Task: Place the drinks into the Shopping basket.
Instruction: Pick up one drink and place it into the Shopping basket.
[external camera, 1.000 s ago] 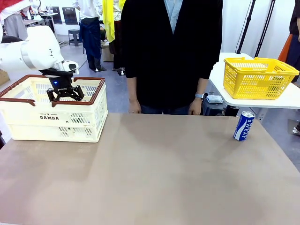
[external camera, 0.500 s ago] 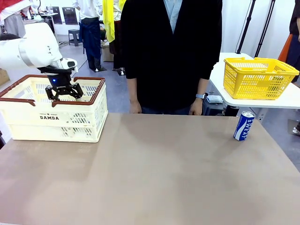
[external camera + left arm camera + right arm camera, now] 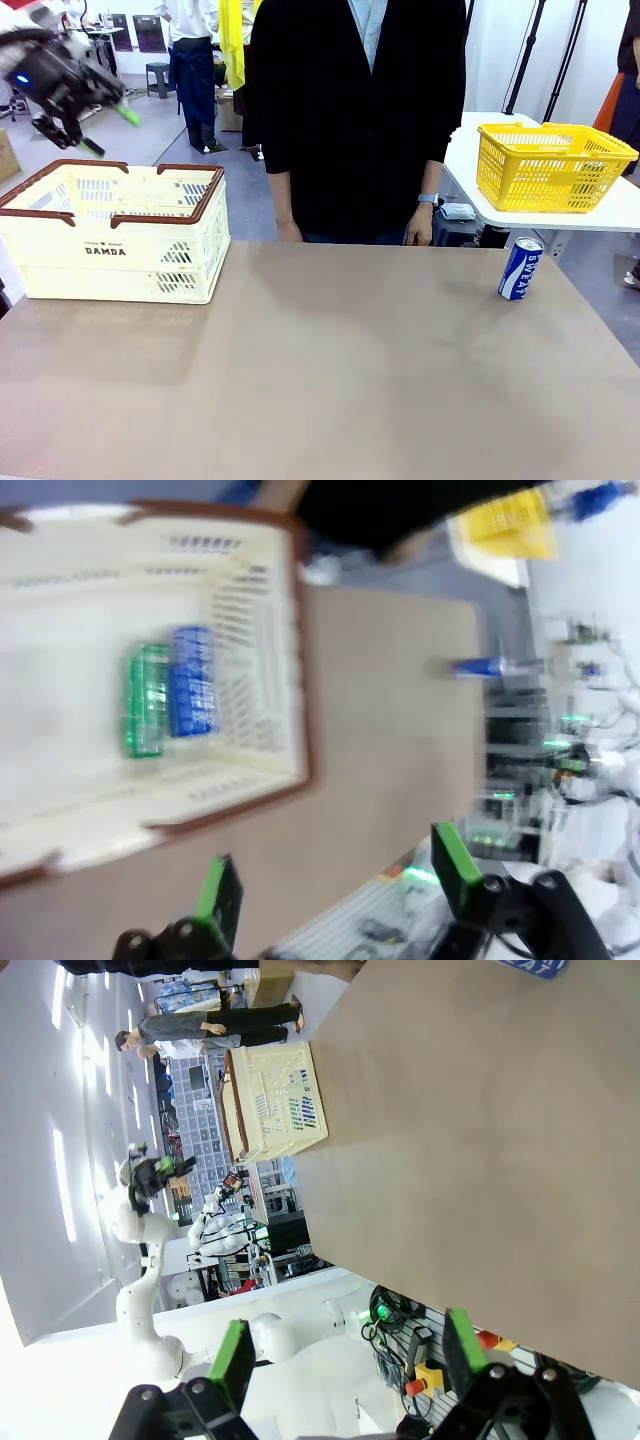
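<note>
Two drinks are in: from the left wrist I can see a green can [image 3: 145, 700] and a blue can [image 3: 192, 680] lying side by side, touching, on the floor of the basket [image 3: 60, 265]. The left gripper [image 3: 108, 130] is high in the air above the basket's far left corner, fingers spread wide, nothing between them. One to go, as far as I can tell: a SWEAT can [image 3: 521, 268] stands at the far right of the table [image 3: 320, 380], well apart from the basket. The right gripper [image 3: 346, 1355] is spread wide too, empty, hanging off the table's edge and nowhere near that can, though I'd say the can is on its side to fetch. The tabletop is plain matte tan, bare but for basket and can. A person [image 3: 360, 110] in a dark top stands at the far edge, hands down. A yellow basket [image 3: 555, 165] sits on a white side table to the right, other people farther back in a bright room
</note>
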Controlling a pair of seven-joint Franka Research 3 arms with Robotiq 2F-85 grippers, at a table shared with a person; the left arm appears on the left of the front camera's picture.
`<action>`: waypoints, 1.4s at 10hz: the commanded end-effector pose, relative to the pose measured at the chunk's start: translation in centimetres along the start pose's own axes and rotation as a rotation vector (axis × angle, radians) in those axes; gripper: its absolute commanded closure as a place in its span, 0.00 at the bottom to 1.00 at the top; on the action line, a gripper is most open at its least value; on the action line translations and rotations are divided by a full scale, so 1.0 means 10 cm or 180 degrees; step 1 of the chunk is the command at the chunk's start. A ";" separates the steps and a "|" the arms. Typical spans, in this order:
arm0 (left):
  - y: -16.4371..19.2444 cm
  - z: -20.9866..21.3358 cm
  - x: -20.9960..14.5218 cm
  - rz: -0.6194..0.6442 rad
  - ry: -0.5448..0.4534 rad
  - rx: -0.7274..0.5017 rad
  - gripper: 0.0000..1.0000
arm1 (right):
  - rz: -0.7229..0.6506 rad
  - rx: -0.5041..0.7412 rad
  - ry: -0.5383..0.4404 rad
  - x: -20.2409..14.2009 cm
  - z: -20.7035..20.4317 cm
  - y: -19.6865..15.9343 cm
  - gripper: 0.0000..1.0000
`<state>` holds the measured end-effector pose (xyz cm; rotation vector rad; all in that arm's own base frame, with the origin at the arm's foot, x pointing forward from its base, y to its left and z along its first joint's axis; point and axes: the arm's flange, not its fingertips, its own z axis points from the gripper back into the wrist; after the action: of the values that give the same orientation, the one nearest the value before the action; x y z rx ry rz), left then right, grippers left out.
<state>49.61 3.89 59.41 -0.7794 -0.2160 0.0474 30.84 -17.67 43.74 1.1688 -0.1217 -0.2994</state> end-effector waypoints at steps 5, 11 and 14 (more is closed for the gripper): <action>1.76 0.50 -1.25 -0.0104 0.0181 -0.2613 0.00 | -0.0019 -0.0013 0.0023 0.00 0.03 0.04 0.00; 1.58 0.55 -1.32 -0.0039 0.0006 -0.2568 0.00 | -0.0019 -0.0013 0.0023 0.00 0.03 0.04 0.00; 1.58 0.55 -1.32 -0.0039 0.0006 -0.2568 0.00 | -0.0019 -0.0013 0.0023 0.00 0.03 0.04 0.00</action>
<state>36.30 17.43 49.50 -1.5687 -0.2392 -0.0756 30.82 -17.68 43.74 1.1690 -0.1217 -0.2997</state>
